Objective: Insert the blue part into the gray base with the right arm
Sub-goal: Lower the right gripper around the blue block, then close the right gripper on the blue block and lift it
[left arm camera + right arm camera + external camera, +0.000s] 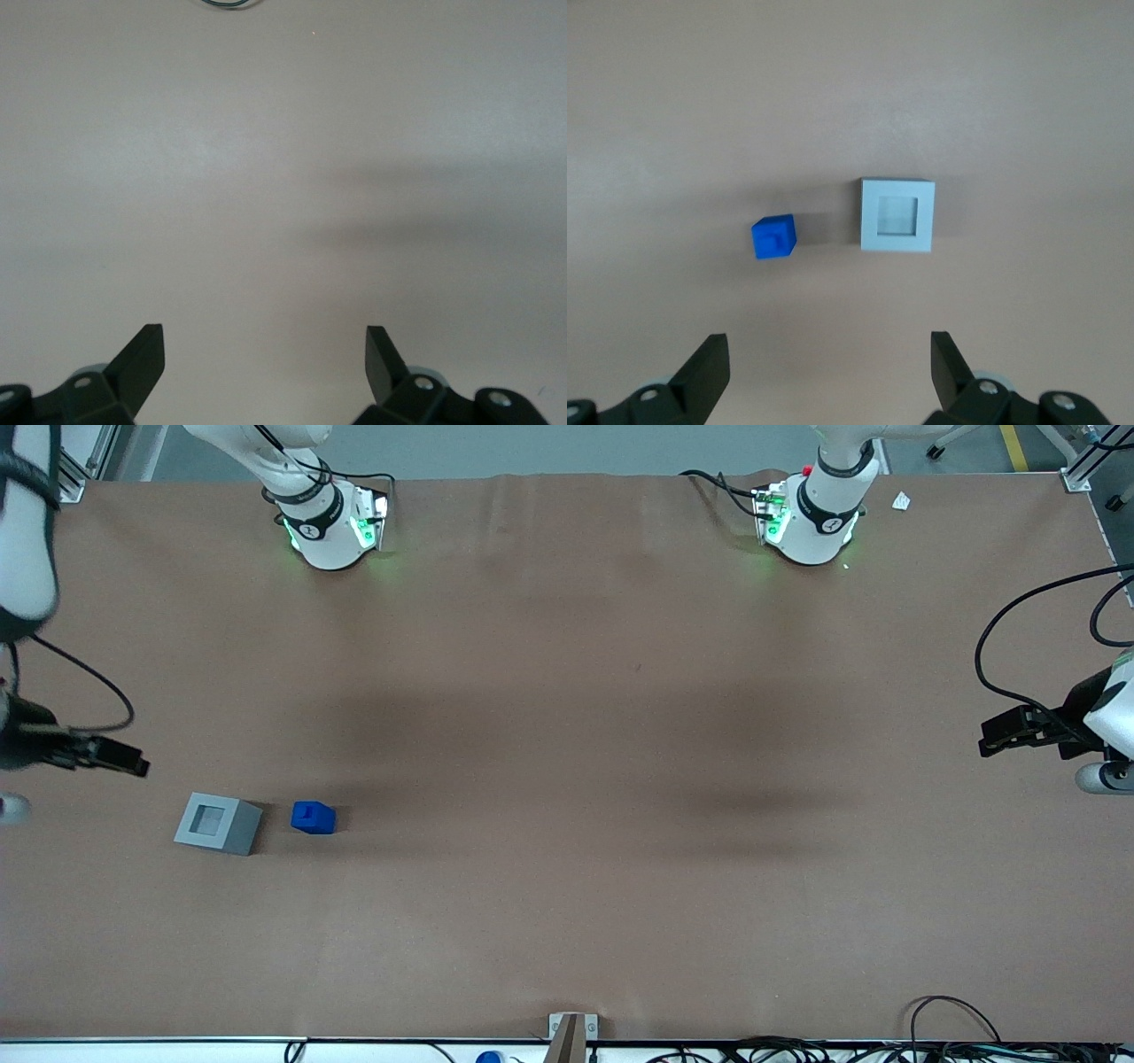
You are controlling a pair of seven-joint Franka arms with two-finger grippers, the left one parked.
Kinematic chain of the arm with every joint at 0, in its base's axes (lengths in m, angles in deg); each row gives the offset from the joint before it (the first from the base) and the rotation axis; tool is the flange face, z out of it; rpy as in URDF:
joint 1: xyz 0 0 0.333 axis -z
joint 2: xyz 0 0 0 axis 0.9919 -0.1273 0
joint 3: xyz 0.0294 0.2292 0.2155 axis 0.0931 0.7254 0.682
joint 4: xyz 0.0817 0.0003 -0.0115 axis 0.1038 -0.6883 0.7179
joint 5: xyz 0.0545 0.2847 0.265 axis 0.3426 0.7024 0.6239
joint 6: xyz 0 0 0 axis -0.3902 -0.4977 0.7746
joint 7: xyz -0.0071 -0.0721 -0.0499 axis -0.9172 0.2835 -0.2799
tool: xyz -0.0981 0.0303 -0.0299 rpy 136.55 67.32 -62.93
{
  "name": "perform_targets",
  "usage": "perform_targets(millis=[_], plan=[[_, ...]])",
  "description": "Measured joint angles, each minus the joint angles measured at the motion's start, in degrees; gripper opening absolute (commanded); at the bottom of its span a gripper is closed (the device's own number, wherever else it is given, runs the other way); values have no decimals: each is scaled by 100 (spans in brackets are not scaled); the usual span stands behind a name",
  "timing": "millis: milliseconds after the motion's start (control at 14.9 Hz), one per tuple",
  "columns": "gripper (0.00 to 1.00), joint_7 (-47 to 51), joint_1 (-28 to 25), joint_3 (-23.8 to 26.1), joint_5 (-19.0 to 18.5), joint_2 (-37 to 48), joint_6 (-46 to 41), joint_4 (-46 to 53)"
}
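The blue part (313,817) (774,236) stands on the brown table, a small bright-blue block with a raised step on top. Close beside it, with a narrow gap between them, sits the gray base (217,823) (897,215), its square recess facing up with nothing in it. My right arm's gripper (124,760) (831,350) hangs well above the table, a little farther from the front camera than the base and toward the working arm's end. It is open and holds nothing; both blocks lie ahead of the fingertips (713,354), apart from them.
Two white arm bases (332,522) (811,518) stand along the table's edge farthest from the front camera. A small white scrap (901,501) lies near one. Cables (957,1036) and a metal bracket (571,1032) sit at the nearest edge.
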Motion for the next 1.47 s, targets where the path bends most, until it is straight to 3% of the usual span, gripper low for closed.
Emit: perform_targets(millis=[603, 939, 1475], plan=[[100, 277, -187, 38, 16, -1223, 1352, -184], [100, 500, -533, 45, 16, -1696, 1285, -203], [100, 519, -628, 66, 102, -1856, 1066, -674]])
